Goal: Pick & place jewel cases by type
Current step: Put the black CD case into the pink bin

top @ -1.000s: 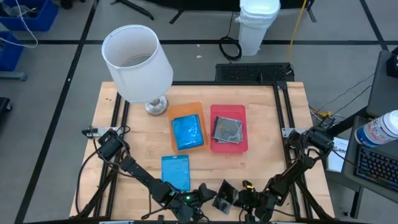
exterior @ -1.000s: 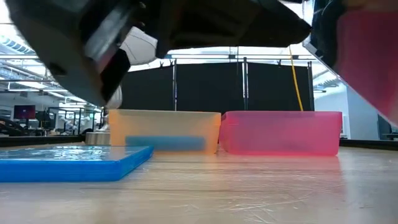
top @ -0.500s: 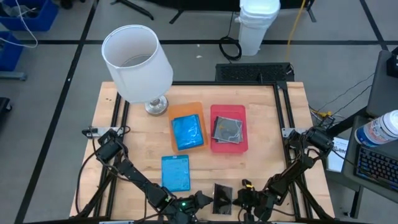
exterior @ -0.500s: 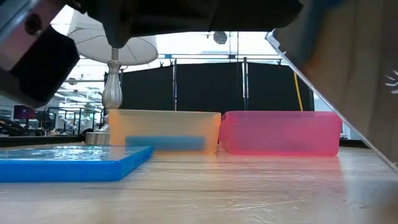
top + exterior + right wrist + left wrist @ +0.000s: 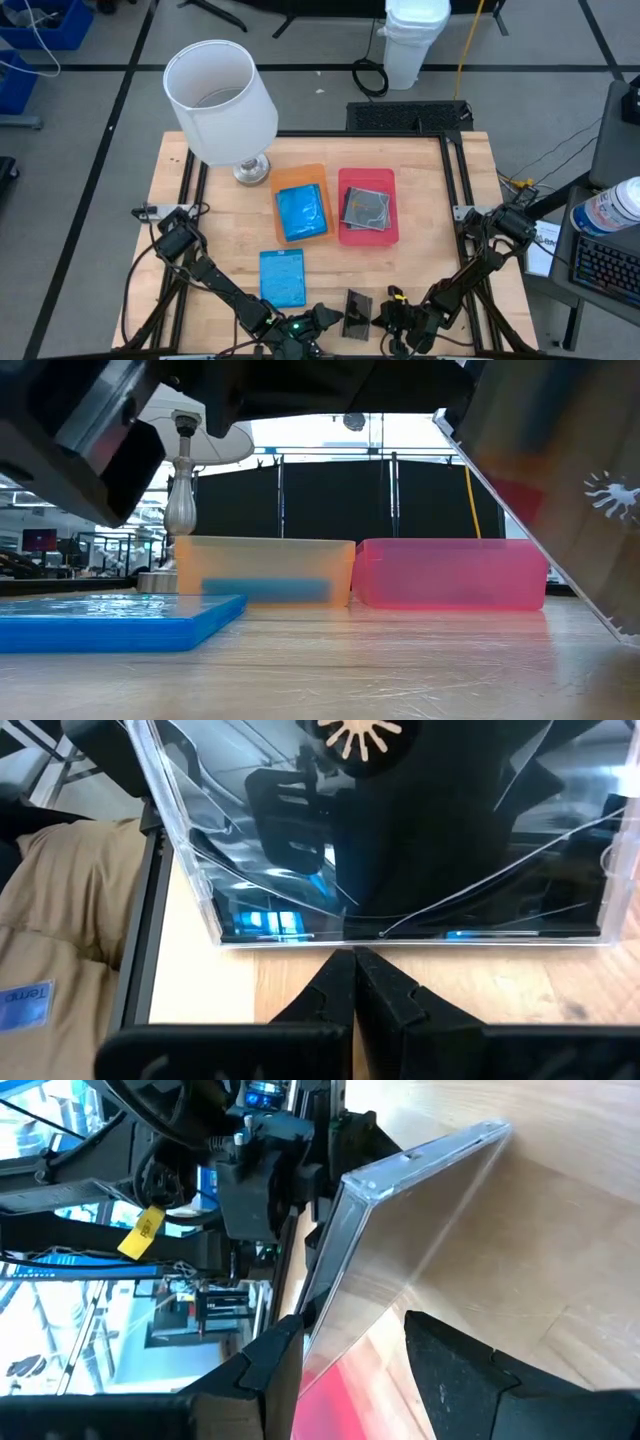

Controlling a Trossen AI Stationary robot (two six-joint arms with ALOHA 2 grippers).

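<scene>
Since approx. 1 s ago the clear jewel case (image 5: 357,313) has been swung from a skewed lie to nearly square at the counter's (image 5: 440,200) near edge, between both tools, and the left tool (image 5: 326,320) has been drawn back a little toward its own side. Now the case is seen propped on edge, tilted, w/ its lower edge on the wood directly ahead of the right tool (image 5: 352,982), whose fingers are pressed together w/ nothing pinched; whether their tips touch the case edge cannot be told. The left tool's fingers are spread to either side of the case's edge in the left wrist view; no squeeze on the plastic is evident, so a grip is judged not yet made. Main risk: the leaning case is only weakly supported, so if either tool is shifted before a firm pinch is made, it could be tipped flat or slid off the near edge. A squeeze taken on one corner only could let it pivot and slip out on the lift. The blue jewel case (image 5: 283,277) lies flat beyond the left tool, well apart, and could be clipped by a wide swing. Farther ahead sit the orange tray (image 5: 299,179) w/ a blue case and the red tray (image 5: 367,178) w/ clear cases; a mis-sort is possible if the clear case is carried to the orange one.
</scene>
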